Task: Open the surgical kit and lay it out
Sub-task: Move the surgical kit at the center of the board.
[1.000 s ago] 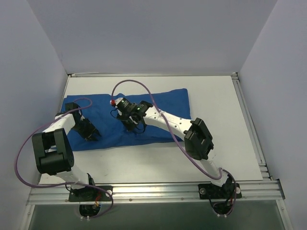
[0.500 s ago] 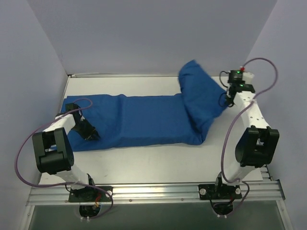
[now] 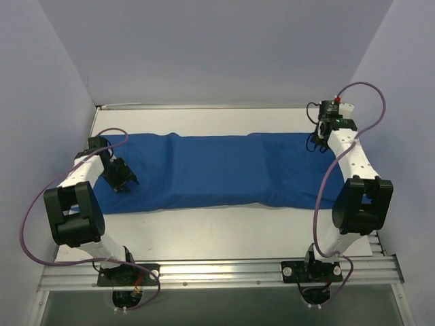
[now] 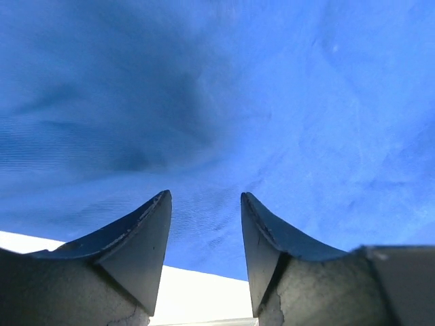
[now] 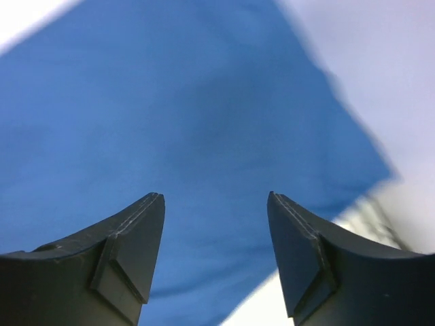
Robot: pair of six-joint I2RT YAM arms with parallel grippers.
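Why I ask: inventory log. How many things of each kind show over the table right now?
blue cloth wrap: 1
robot hands: 2 (left hand, right hand, both open)
Total: 3

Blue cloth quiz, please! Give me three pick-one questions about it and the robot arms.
1. Where is the blue cloth? A on the floor; B spread across the table; C rolled into a ball.
2. How many arms are there? A one; B two; C four.
3. The right arm's jaws are: A open; B shut on the cloth; C missing.

Answers: B, it stretches from the left arm to the right arm; B, one stands at each end; A, the right wrist view shows a gap holding nothing.
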